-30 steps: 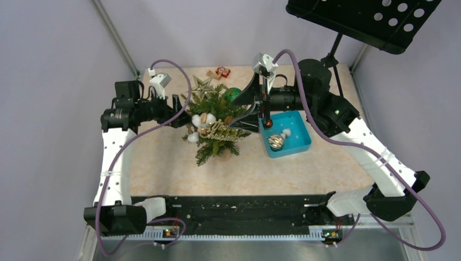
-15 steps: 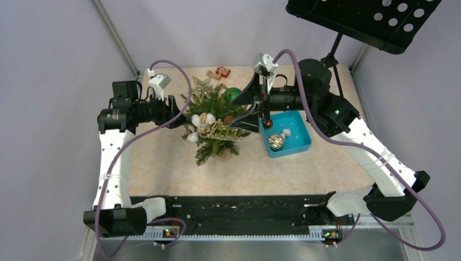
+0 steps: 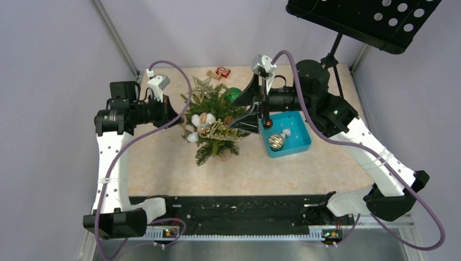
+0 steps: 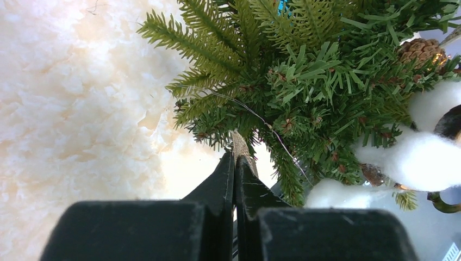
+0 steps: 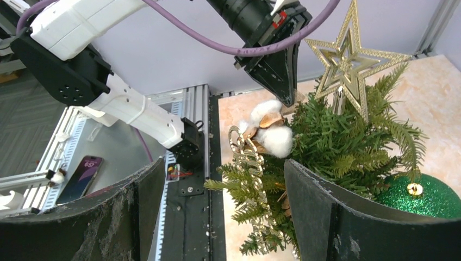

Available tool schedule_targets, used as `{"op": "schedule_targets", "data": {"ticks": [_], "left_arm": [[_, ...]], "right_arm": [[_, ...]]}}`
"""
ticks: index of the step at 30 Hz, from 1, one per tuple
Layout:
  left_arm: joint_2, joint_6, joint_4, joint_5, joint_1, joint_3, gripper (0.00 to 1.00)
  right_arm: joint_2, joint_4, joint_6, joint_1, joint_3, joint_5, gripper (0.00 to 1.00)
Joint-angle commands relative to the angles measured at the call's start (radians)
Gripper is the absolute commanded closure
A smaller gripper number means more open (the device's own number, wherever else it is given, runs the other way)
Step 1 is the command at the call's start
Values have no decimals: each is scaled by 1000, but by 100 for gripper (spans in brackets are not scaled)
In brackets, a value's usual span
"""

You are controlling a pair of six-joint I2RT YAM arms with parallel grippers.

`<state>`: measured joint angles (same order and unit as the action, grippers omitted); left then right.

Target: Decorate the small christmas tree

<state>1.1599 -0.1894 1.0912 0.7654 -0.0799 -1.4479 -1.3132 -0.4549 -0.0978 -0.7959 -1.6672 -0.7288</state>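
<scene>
The small christmas tree [image 3: 217,117] stands mid-table with a gold star [image 3: 202,86], a green ball [image 3: 232,94], white cotton bolls [image 3: 197,120] and a gold script sign [image 3: 224,132]. My left gripper [image 3: 178,116] is shut at the tree's left edge. In the left wrist view its tips [image 4: 235,159] meet beside a burlap strip [image 4: 242,148] among the branches [image 4: 304,81]; I cannot tell if the strip is pinched. My right gripper [image 3: 235,113] is open against the tree's right side. In its view [image 5: 223,163] the sign [image 5: 250,163] and star [image 5: 348,60] show.
A teal tray [image 3: 301,142] right of the tree holds a striped ball [image 3: 276,141], with a small red ball [image 3: 268,124] at its left rim. Small red and brown trinkets [image 3: 219,72] lie at the back. A black music stand [image 3: 369,22] overhangs the back right.
My left gripper has gone from open to shut, and the left arm has drawn back slightly to the left. The right arm and the tree have not moved.
</scene>
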Motion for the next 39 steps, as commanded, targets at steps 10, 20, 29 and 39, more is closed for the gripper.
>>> {"op": "schedule_targets", "data": {"ticks": [10, 20, 29, 39], "left_arm": [[-17, 68, -213, 440, -158, 3, 100], [12, 68, -374, 545, -162, 74, 100], [54, -106, -242, 535, -144, 82, 100], [73, 37, -463, 587, -144, 164, 100]], "right_arm": [[33, 32, 46, 5, -14, -3, 21], [20, 38, 54, 5, -11, -11, 21], [7, 38, 33, 6, -28, 19, 21], [1, 43, 8, 5, -50, 8, 21]]}}
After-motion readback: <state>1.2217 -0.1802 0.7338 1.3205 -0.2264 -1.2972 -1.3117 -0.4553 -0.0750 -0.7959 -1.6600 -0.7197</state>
